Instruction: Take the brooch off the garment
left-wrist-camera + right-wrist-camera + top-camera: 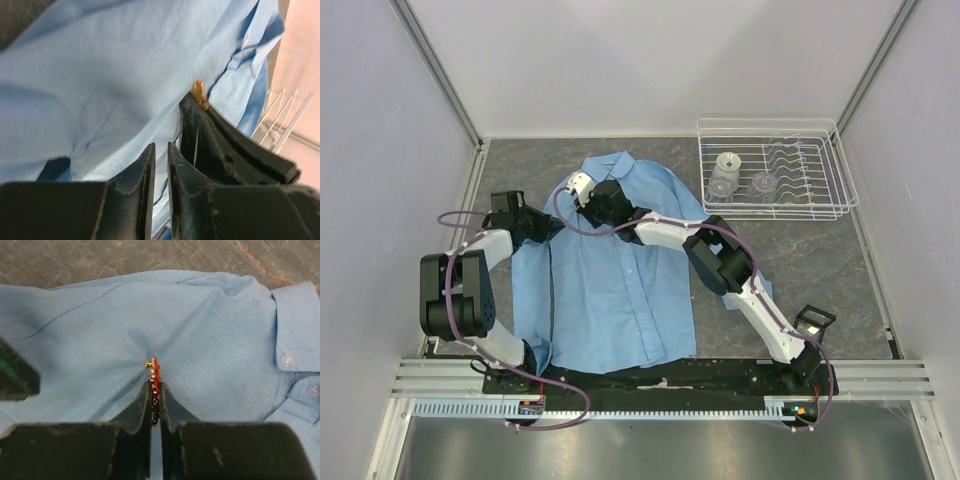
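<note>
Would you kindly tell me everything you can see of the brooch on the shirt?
The brooch is tiny and orange-red, with a beaded, glinting edge that looks like metal. In the right wrist view it is seen edge-on, standing up from the shirt. The cloth puckers in folds toward it, so it seems pinned in place. The right claw is shut on its lower part. In the left wrist view it shows only as a small golden-orange speck beside that claw's dark finger. Its face cannot be seen.

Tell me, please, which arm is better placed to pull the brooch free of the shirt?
The right. The right gripper is shut on the brooch, and the shirt puckers toward that pinch. The left gripper is beside it above the cloth, not on the brooch.
</note>
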Robot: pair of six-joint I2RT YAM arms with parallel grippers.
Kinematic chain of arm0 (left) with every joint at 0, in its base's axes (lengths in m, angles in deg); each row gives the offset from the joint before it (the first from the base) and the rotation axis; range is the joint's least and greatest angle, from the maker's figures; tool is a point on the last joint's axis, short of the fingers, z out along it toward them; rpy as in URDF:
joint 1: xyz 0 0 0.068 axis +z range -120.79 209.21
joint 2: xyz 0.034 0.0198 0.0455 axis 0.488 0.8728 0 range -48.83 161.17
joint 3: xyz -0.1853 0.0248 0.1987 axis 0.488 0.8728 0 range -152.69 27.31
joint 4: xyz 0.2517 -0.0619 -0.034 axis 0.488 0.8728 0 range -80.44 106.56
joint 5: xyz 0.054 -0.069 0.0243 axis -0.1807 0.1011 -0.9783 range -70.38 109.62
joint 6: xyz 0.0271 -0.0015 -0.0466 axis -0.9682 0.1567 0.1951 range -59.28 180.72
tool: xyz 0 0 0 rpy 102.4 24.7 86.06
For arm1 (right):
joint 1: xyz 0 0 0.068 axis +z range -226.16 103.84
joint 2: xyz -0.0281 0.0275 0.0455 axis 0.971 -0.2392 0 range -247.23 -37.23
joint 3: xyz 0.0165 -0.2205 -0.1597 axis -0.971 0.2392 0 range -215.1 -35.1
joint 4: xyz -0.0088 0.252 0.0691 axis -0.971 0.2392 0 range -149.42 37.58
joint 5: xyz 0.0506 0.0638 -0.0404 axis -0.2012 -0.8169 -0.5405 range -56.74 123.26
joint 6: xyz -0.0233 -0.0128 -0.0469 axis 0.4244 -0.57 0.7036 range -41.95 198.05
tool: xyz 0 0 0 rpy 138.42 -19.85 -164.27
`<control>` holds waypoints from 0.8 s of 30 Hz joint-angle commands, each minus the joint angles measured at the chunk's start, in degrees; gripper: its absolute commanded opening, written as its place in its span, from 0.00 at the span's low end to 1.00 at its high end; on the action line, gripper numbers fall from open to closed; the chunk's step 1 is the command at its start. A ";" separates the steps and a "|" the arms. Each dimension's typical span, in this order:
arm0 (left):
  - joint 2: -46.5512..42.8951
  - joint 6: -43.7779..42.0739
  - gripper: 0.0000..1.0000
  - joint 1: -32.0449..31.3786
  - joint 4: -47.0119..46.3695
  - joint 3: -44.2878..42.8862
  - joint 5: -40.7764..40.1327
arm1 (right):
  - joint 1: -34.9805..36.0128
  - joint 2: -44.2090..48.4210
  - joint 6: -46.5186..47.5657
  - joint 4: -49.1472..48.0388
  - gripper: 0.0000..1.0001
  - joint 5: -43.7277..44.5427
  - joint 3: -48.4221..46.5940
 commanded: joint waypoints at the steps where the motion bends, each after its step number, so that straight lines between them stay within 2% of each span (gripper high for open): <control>1: 5.96 6.29 0.22 1.53 -4.53 -5.03 1.21 | -0.70 3.22 -6.75 -4.91 0.00 -0.82 1.71; 4: 11.14 6.65 0.21 1.53 -4.36 -8.90 3.49 | -1.58 2.96 -10.00 -4.91 0.04 -2.31 1.54; 10: 16.87 6.38 0.21 1.53 -3.39 -13.30 4.55 | -3.34 2.61 -15.01 -5.26 0.23 -4.95 1.53; 12: 18.02 5.95 0.21 1.53 -3.39 -14.00 4.82 | -3.60 2.52 -15.54 -5.52 0.24 -6.09 1.62; 18: 18.99 5.77 0.21 1.53 -2.25 -14.01 4.29 | -3.96 2.08 -16.77 -6.31 0.20 -7.94 1.36; 22: 18.90 5.59 0.21 1.10 -1.28 -13.22 4.90 | -4.04 1.47 -18.26 -6.93 0.00 -9.08 0.75; 24: 18.81 5.68 0.21 0.83 -1.19 -12.69 4.91 | -4.13 1.29 -19.14 -7.89 0.00 -9.26 0.83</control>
